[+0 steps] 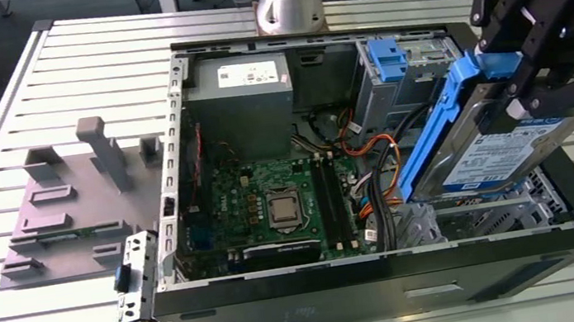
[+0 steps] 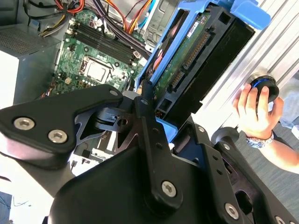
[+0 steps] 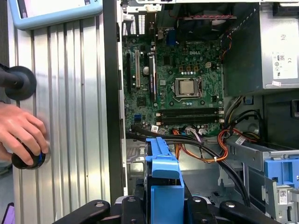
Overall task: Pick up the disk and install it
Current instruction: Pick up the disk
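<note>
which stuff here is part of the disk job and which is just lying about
Part of the job: disk, gripped in the end effector; open computer case.
Lying about: grey fixture block; metal bracket against the case.

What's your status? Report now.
Gripper shut on the disk. Held tilted over the open computer case. Cables near its lower end; a hand beside the case.

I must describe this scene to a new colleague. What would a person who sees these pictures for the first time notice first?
First, the black gripper at the exterior view's right, shut on the disk, which hangs tilted over the open computer case. Next, the green motherboard, bare on the case's floor. In both wrist views, a person's hand rests on a round black knob to one side of the case.
</note>
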You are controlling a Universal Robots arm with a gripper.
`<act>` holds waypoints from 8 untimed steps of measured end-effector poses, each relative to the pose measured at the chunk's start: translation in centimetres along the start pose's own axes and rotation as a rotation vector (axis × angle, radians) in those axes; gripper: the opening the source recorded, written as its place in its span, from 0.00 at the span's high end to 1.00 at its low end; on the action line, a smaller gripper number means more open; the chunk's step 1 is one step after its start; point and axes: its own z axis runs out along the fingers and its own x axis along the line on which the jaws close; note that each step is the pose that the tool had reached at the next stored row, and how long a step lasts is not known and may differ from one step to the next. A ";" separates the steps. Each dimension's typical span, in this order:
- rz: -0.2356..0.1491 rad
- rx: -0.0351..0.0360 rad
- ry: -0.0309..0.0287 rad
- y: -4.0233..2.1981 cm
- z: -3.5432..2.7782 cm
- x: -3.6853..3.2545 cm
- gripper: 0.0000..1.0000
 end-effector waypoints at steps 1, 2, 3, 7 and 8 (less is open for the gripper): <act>0.000 0.0000 0.0000 -0.03 0.01 0.00 0.64; 0.000 0.0000 0.0000 -0.05 0.01 0.00 0.64; 0.000 0.0000 0.0000 -0.09 0.01 0.00 0.64; 0.000 0.0000 0.0000 -0.19 0.03 -0.01 0.64; 0.000 0.0000 0.0000 -0.22 0.04 -0.01 0.64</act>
